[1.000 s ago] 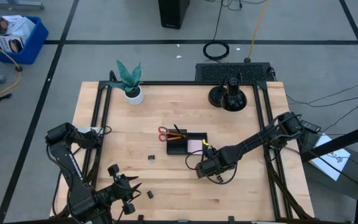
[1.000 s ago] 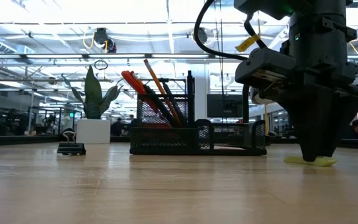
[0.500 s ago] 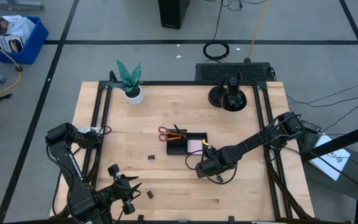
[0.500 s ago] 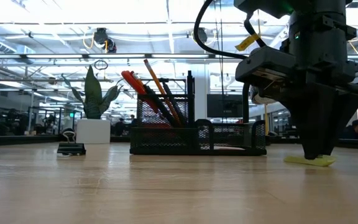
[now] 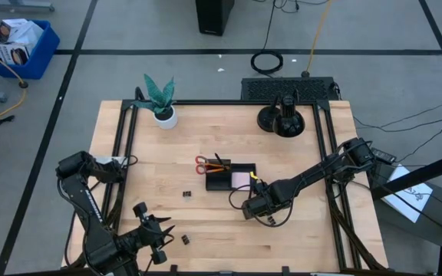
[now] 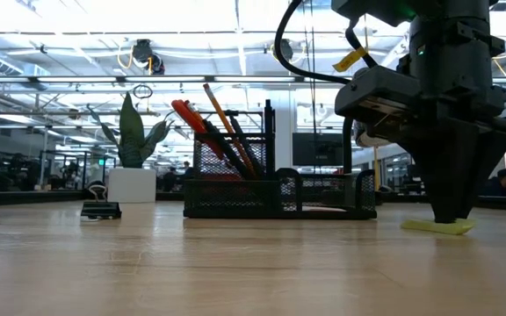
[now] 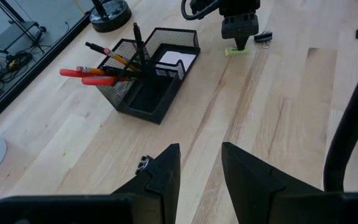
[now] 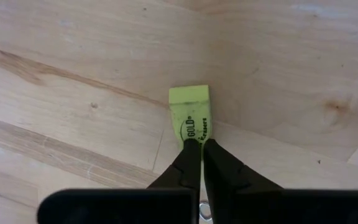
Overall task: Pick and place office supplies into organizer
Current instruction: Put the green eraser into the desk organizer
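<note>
The black mesh organizer (image 5: 232, 178) stands mid-table with red-handled scissors (image 5: 202, 163), pens and pencils leaning in it and a pink pad (image 5: 242, 179) inside. Just near of it a yellow-green eraser (image 8: 191, 112) lies flat on the wood. My right gripper (image 8: 195, 144) points down with its fingers shut on top of the eraser; the low view shows the same right gripper (image 6: 451, 219) and eraser (image 6: 437, 226). My left gripper (image 7: 201, 168) waits open and empty above the near left corner of the table (image 5: 156, 241). My right gripper comes from above, pointing almost straight down. Its shut fingertips (image 8: 190, 149) stand on the eraser's printed top face near one end (image 8: 192, 134), in line with the eraser's length. The eraser lies flat on the table. I cannot tell whether anything is pinched.
Small black binder clips lie loose: one left of the organizer (image 5: 188, 195), one near my left gripper (image 5: 184, 240), one beside the right gripper (image 7: 263, 37). A potted plant (image 5: 159, 103) and a round black stand base (image 5: 281, 119) stand along the far edge.
My right gripper has stayed in place over the eraser and drawn its fingers together until shut. The eraser has not moved.
</note>
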Controlling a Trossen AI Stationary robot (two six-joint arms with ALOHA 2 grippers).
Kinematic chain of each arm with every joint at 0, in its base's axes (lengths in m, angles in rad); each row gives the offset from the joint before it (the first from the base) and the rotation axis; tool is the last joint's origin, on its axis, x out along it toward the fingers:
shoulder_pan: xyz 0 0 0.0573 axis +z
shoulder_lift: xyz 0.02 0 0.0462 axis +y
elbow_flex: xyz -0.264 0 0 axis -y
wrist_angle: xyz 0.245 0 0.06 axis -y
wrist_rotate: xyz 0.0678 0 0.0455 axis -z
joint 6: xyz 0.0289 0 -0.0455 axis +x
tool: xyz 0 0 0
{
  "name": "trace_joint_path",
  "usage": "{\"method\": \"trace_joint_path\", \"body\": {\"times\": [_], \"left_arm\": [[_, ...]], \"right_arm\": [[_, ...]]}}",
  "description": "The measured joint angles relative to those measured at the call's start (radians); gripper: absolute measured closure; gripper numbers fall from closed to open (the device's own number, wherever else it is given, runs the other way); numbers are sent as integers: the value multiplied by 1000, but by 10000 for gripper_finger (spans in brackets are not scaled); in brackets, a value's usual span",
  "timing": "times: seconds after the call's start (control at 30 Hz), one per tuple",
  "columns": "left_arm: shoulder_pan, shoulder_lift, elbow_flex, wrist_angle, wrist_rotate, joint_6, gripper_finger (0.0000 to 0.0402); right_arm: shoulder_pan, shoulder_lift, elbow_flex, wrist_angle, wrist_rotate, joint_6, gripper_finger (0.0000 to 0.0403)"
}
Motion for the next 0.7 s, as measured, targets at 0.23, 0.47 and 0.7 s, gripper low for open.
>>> {"method": "trace_joint_path", "body": {"times": [0.23,0.47,0.7], "left_arm": [[0,0,0,0,0,0,277],[0,0,0,0,0,0,277],[0,0,0,0,0,0,277]], "right_arm": [[0,0,0,-2,-1,-5,403],[0,-24,0,-22,8,-10,402],[0,-39,0,-50,28,-13,402]]}}
